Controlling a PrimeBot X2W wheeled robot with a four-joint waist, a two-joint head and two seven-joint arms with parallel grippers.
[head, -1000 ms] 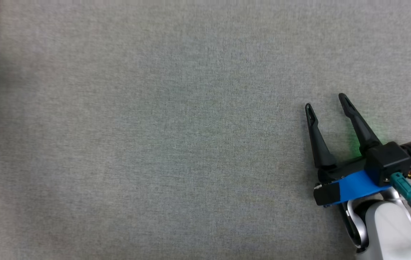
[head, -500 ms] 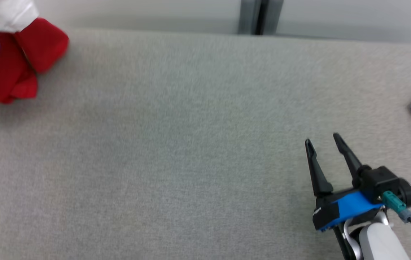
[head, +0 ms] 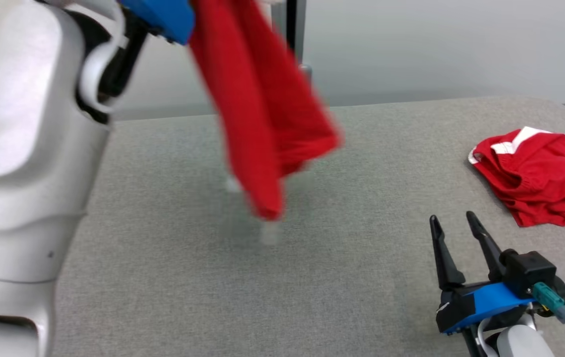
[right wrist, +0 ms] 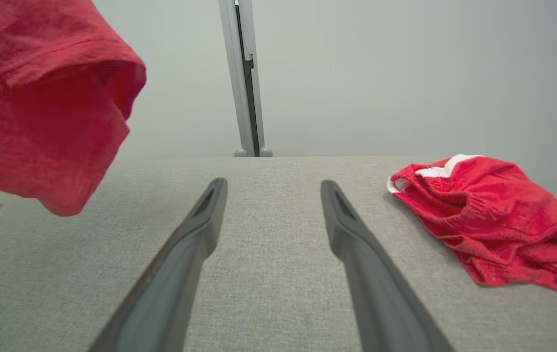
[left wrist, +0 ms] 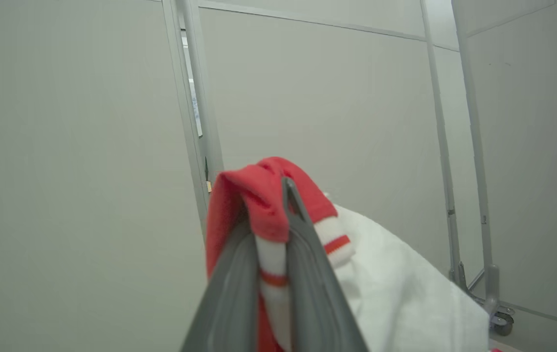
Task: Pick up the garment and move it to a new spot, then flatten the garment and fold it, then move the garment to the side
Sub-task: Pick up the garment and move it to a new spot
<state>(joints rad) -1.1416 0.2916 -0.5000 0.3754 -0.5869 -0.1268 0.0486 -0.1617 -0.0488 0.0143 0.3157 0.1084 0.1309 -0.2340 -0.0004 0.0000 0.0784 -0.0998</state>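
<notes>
**A:** Head view. A red garment hangs from the upper centre of the frame. It is a long limp drape of soft knit, blurred at the edges, with its lowest tip above the desk. The desk top is grey woven cloth with a rounded far corner. A pale glossy left forearm runs down the left side.

**B:** Lower right?

**A:** There the right gripper has two long tapering dark fingers spread apart, with nothing between them. A second red garment lies crumpled on the desk at right, with white trim and a ribbed band.

**B:** Left wrist view?

**A:** The left gripper has its fingers nearly together, pinching the garment's ribbed cuff, which is white with red stripes. A red fold bulges over the tips. A white fleecy cloth sits at lower right; I cannot tell whether it is the same piece.

**B:** Right wrist view?

**A:** The fingers are parted wide over the desk weave. The garment's hemmed end dangles at upper left, off the surface. The crumpled one lies at right, apart from the fingers.
</notes>
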